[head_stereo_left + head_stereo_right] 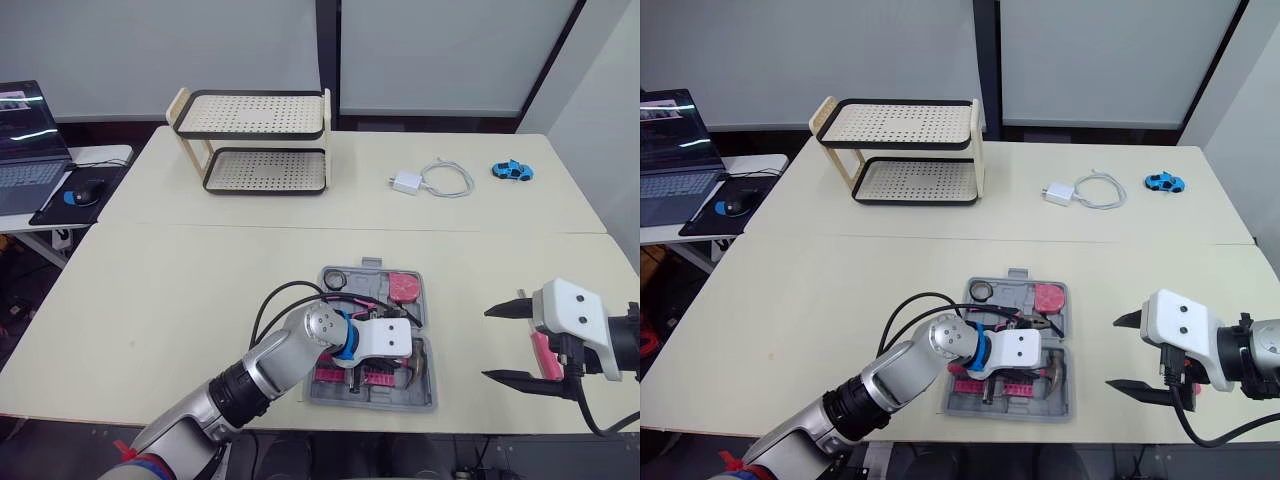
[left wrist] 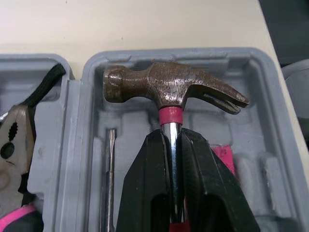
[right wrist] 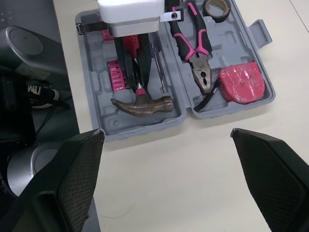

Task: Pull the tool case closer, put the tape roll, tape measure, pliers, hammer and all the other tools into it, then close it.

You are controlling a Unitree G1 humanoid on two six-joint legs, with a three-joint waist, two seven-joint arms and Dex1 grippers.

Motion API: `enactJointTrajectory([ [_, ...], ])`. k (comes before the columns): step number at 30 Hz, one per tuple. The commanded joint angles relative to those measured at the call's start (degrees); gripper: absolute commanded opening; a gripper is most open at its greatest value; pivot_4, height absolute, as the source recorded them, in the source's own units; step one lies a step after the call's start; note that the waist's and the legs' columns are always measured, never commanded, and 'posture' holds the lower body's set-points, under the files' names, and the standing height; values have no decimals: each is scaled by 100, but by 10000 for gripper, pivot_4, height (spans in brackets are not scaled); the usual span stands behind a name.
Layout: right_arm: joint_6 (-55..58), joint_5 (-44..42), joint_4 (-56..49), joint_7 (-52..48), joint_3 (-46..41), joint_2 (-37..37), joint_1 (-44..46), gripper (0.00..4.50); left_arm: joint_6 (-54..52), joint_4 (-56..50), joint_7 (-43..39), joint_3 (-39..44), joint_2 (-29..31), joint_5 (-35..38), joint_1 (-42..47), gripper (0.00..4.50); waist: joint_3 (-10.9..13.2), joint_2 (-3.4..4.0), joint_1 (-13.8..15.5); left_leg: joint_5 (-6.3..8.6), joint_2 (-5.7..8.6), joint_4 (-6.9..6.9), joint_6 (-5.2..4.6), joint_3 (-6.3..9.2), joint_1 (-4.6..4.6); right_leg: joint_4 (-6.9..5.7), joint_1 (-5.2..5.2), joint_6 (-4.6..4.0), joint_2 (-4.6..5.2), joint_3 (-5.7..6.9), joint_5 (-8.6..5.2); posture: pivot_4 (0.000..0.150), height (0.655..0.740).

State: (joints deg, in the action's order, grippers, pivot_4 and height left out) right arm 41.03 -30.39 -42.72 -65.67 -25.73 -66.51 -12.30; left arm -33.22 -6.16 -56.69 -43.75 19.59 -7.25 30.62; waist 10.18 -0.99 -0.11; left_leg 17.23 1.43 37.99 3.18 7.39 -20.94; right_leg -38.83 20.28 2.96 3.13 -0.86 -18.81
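Observation:
The grey tool case (image 1: 432, 388) lies open near the table's front edge. Its far half holds the black tape roll (image 3: 217, 7), the pink-handled pliers (image 3: 198, 53) and the pink tape measure (image 3: 241, 82). In the near half lie a thin screwdriver (image 3: 157, 67) and the hammer (image 2: 169, 87), its rusty head resting in the moulded slot. My left gripper (image 2: 171, 137) is shut on the hammer's shaft just below the pink collar. My right gripper (image 1: 487, 344) hangs open to the right of the case, above a pink-handled tool on the table, with nothing between its fingers.
A two-tier perforated rack (image 1: 255, 140) stands at the back left. A white charger with its cable (image 1: 430, 180) and a blue toy car (image 1: 512, 171) lie at the back right. A laptop (image 1: 25, 140) and a mouse (image 1: 85, 192) sit on a side table at the left.

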Motion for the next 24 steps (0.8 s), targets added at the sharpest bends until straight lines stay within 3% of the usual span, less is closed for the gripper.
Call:
enactJointTrajectory([
  [1,5,-23,-136,35,-162,-28,33,45000,88,-50,40,-53,-121,-72,67,538,0,0,1,0,0,0,0,-1,0,0,0,0,1,-1,0,1500,7400],
  [17,-19,-21,-150,64,-150,-12,7,45000,-83,-70,40,-112,-253,-227,45,538,0,0,1,0,1,2,0,0,2,0,-2,0,1,0,0,1500,7400],
  [24,-29,-18,-171,82,-178,8,-19,45000,-593,-516,-93,131,-267,54,140,23094,0,0,0,0,1,2,0,0,2,0,-3,0,1,0,0,1500,7400],
])
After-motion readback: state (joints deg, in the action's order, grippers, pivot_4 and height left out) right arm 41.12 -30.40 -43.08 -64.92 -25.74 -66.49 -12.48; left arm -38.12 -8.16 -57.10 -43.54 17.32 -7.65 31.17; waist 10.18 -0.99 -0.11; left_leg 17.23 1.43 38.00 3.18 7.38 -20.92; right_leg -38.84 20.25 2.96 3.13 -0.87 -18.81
